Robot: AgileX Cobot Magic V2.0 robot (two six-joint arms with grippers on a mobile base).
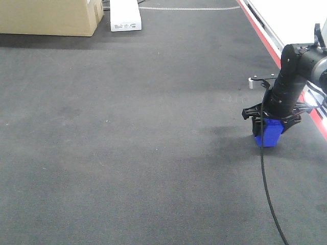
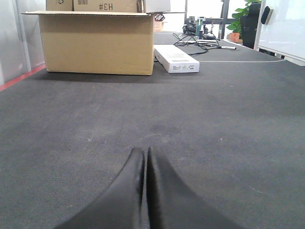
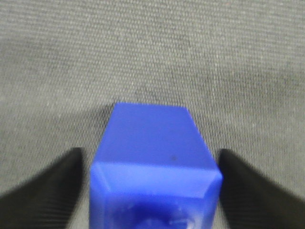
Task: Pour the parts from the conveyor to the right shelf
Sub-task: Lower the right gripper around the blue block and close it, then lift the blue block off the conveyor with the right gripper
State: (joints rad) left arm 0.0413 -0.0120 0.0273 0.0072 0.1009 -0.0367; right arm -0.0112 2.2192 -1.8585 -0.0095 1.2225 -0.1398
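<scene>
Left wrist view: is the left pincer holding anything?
No, the left pincer is shut, its two black fingers pressed together with nothing between them above the conveyor.

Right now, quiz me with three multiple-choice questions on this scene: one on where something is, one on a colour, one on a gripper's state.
1. Where is the blue part?
A) beside the cardboard box
B) straddled by the right gripper
C) on the white box

2. What colour is the strip along the conveyor edge?
A) red
B) green
C) yellow

3. How is the left gripper?
A) wide open
B) shut on a part
C) shut, empty

Answers: B, a finger shows on each side of it; A, the edge band is plainly red; C, its fingers meet with nothing between.
</scene>
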